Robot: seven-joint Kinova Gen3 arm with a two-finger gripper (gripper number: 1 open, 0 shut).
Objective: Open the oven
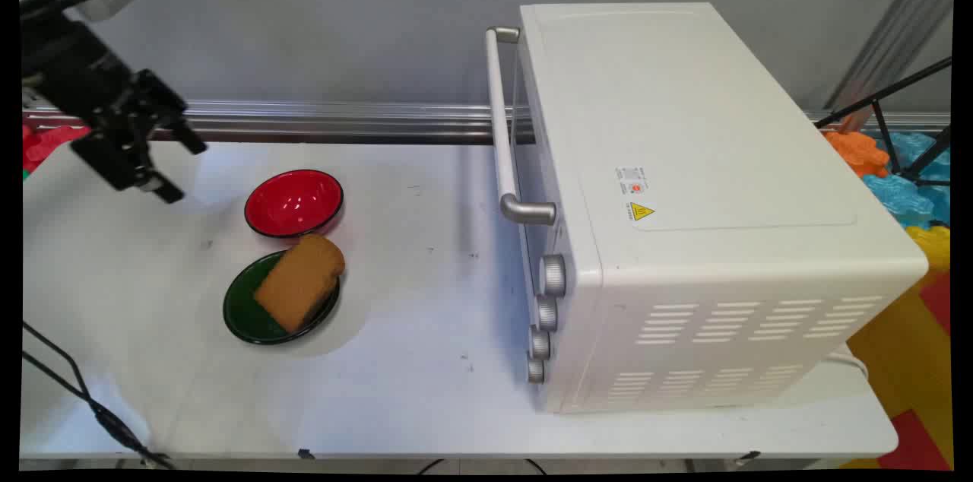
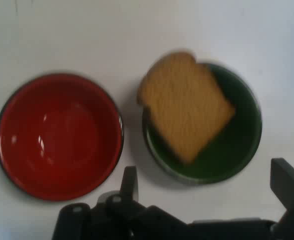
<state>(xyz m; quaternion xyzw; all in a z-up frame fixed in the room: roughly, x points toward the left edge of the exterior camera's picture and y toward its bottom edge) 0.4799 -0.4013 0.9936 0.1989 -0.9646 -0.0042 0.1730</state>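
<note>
Hovering up high at the upper left of the main view, the black end effector (image 1: 176,166) hangs above the white surface (image 1: 426,292), holding nothing, fingers spread apart w/ clear space between them. In the hand view one fingertip (image 2: 129,181) pokes up near the gap between the two dishes, the other finger sits far off at the right edge, so the end effector (image 2: 206,182) is released.

Nearest things below it: a red bowl (image 1: 293,202) w/ dark rim, sitting upright, nothing inside, and a green plate (image 1: 247,311) just beside it on the near side. Hand view shows a thin strip of surface between the two rims, so they're apart. A slice of brown bread (image 1: 299,280) lies tilted on the plate, one end overhanging the plate's rim toward the bowl (image 2: 59,136); hand view has the bread (image 2: 185,109) covering approx. half the plate (image 2: 241,135).

Well apart, on the right half of the surface, stands a white toaster oven (image 1: 684,185), door shut, w/ a long handle (image 1: 502,125) across the door and four grey knobs (image 1: 544,315) in a row at the near end of its front.
</note>
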